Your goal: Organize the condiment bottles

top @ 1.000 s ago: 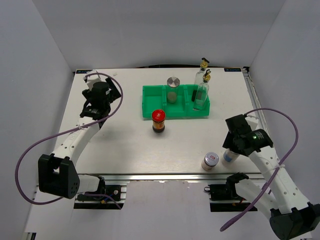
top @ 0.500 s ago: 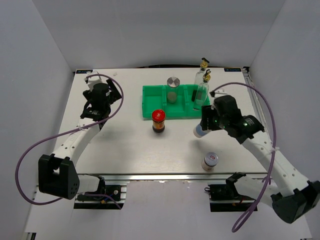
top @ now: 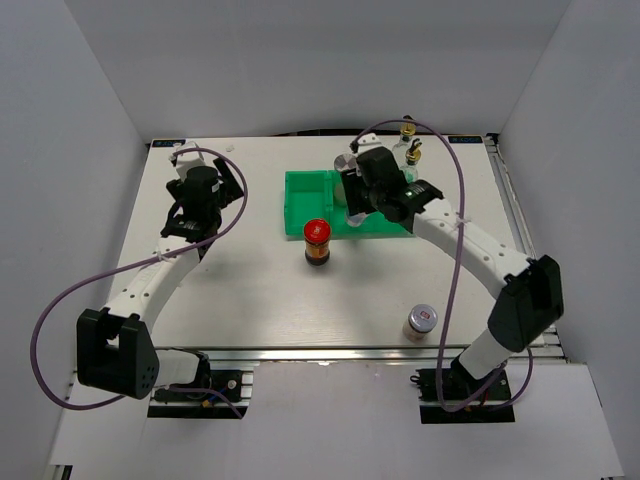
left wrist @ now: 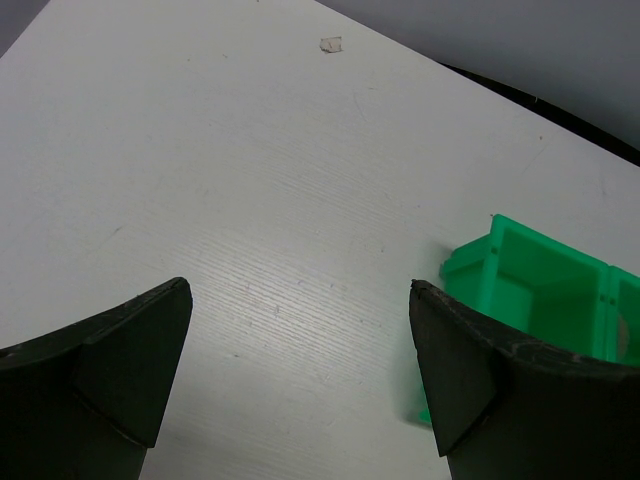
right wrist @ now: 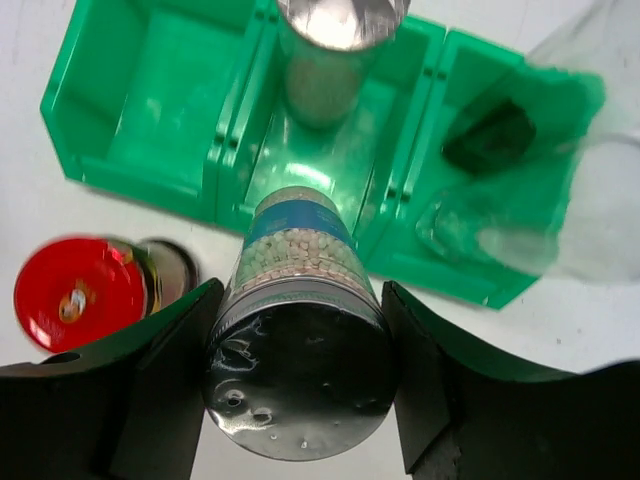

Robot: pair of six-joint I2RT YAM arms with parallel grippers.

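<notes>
My right gripper (right wrist: 300, 292) is shut on a blue-labelled shaker (right wrist: 300, 370) with a silver lid, held above the front wall of the green tray's (right wrist: 150, 100) middle compartment. A second silver-lidded shaker (right wrist: 335, 50) stands at the back of that compartment. A clear glass bottle (right wrist: 540, 180) shows blurred in the right compartment. The red-lidded jar (top: 317, 240) stands on the table just in front of the tray. A white-lidded shaker (top: 420, 321) sits near the front right. Two gold spouts (top: 410, 140) rise behind my right arm. My left gripper (left wrist: 300, 288) hangs open over bare table.
The tray's left compartment (top: 305, 195) holds nothing. The tray's left corner (left wrist: 530, 275) lies just right of my left gripper. White walls close in the table on three sides.
My right arm has swung from the near right corner up to the tray, carrying the blue-labelled shaker. The left arm has stayed put.
</notes>
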